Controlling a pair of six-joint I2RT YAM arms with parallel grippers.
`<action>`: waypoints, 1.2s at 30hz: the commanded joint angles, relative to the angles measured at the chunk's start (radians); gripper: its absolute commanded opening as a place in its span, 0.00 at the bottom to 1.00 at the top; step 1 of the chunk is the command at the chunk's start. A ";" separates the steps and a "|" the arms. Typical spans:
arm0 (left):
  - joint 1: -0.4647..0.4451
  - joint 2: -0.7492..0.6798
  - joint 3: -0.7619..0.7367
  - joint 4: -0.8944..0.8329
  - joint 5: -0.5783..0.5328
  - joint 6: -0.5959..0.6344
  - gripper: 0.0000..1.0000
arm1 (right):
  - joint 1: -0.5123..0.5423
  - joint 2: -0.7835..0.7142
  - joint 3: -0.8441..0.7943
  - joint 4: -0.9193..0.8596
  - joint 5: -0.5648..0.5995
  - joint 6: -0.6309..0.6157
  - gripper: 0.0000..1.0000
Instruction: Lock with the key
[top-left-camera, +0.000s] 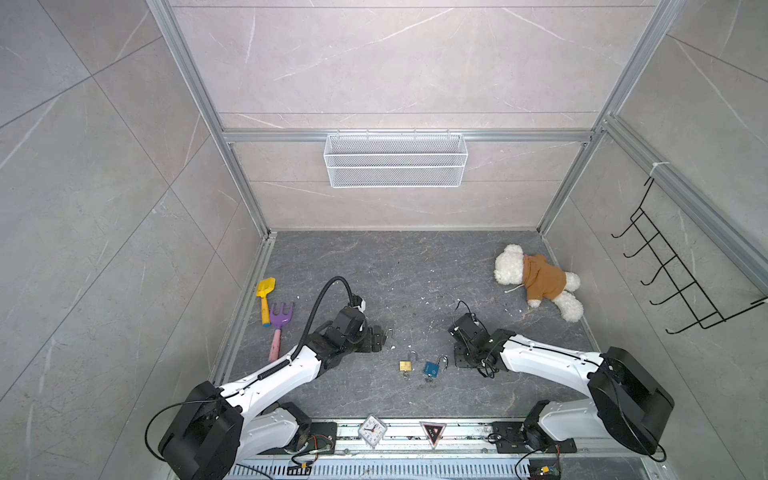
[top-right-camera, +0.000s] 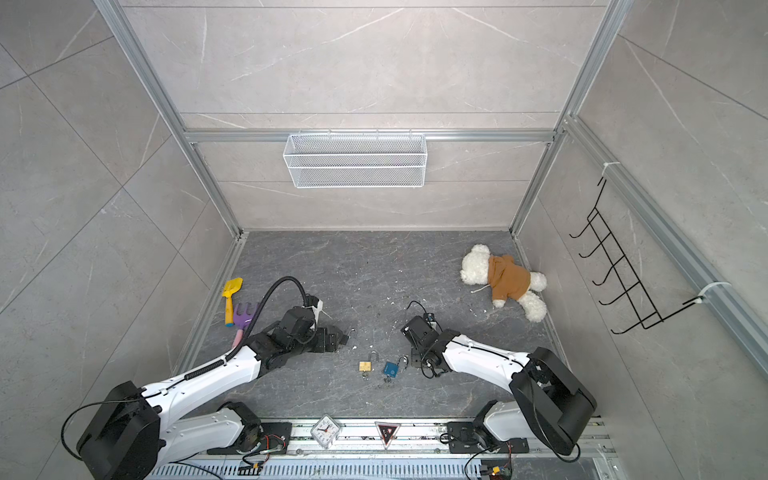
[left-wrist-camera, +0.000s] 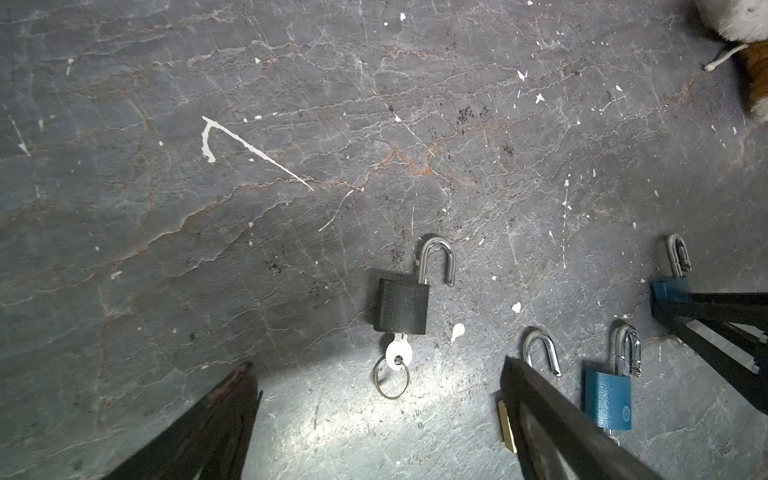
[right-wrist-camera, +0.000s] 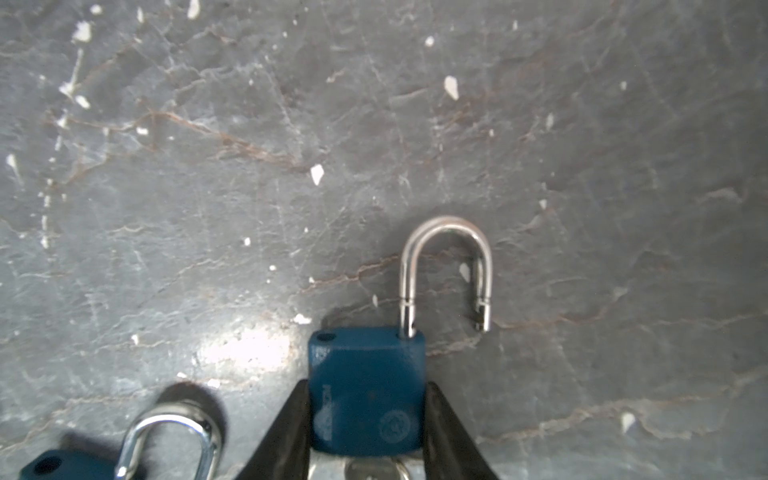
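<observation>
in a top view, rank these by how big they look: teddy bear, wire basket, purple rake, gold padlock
1. wire basket (hangs higher, likely nearer the camera, so its lead is unsure)
2. teddy bear
3. purple rake
4. gold padlock

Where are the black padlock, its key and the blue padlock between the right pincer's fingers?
black padlock (left-wrist-camera: 402, 305), left wrist view, middle of its body.
key (left-wrist-camera: 397, 349), left wrist view, its round head.
blue padlock (right-wrist-camera: 368, 390), right wrist view, front face of its body.

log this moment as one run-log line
left end effector: open near black padlock, key inserted | right end effector: gripping blue padlock, shackle open | locking: not done
</observation>
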 joint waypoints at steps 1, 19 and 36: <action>-0.013 0.006 0.018 0.059 0.043 0.004 0.93 | 0.016 -0.020 0.056 -0.023 0.001 -0.050 0.22; -0.092 0.219 0.111 0.355 0.297 -0.173 0.90 | 0.212 -0.124 0.133 0.171 -0.226 -0.303 0.15; -0.134 0.361 0.168 0.445 0.400 -0.212 0.51 | 0.269 -0.056 0.225 0.162 -0.172 -0.336 0.15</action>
